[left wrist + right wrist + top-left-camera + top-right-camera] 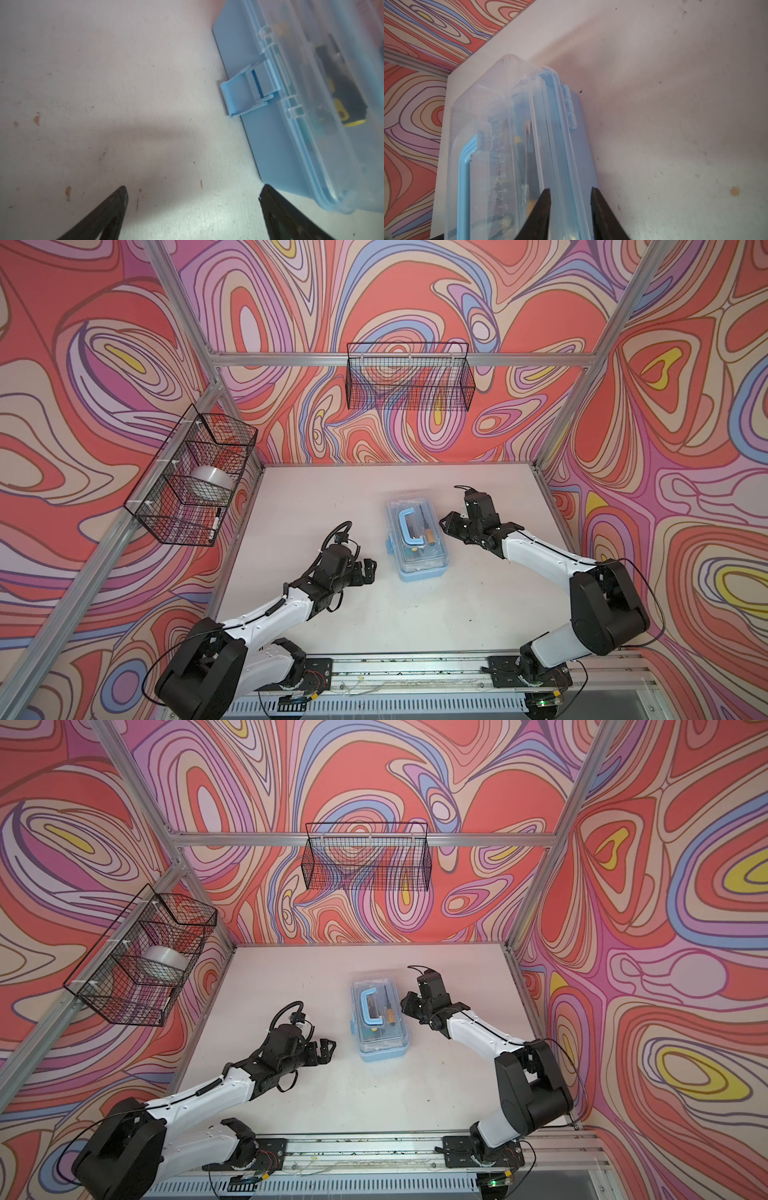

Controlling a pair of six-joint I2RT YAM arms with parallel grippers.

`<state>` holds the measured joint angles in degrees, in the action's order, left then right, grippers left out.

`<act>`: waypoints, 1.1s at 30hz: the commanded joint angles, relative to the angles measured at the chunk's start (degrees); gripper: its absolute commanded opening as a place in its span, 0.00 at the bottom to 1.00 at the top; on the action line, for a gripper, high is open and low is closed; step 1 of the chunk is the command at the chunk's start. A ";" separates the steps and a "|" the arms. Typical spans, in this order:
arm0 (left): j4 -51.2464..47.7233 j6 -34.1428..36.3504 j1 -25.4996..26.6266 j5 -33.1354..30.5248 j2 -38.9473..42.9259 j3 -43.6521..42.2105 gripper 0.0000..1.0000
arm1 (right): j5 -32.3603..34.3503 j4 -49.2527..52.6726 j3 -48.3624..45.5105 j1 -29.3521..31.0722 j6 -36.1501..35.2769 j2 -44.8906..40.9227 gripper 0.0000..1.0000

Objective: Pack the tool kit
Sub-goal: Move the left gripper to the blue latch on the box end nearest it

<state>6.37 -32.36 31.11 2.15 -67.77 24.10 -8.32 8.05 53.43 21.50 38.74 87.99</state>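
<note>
Your left gripper [193, 192] gapes; the right gripper [570, 191] hovers beside the tool kit [419, 562], partly open and empty. Likely light, stiff, slick: lift by its handle [402, 526].

Light-blue tool kit [420, 571], black wire basket [409, 377], swirl-patterned coral walls [415, 290], white table [374, 614]

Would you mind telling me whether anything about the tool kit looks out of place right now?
The blue latch on the side of the tool kit facing the left arm sticks outward, unfastened, although the clear lid is down. Nothing is spilled or visibly damaged.
</note>
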 commanded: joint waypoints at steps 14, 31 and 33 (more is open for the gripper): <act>19.47 3.64 9.01 -14.34 -16.37 0.79 0.92 | -3.55 -1.98 -1.07 0.65 2.51 -0.57 0.25; 32.00 2.44 10.36 -15.09 -30.27 4.40 0.89 | -4.24 -1.25 0.45 0.63 0.71 0.07 0.23; 32.18 2.22 10.46 -15.99 -31.30 4.85 0.89 | -4.43 -1.37 0.76 0.58 0.72 0.23 0.23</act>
<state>38.00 -29.15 41.28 -13.61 -96.95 28.56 -10.28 7.25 52.62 21.45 40.10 87.83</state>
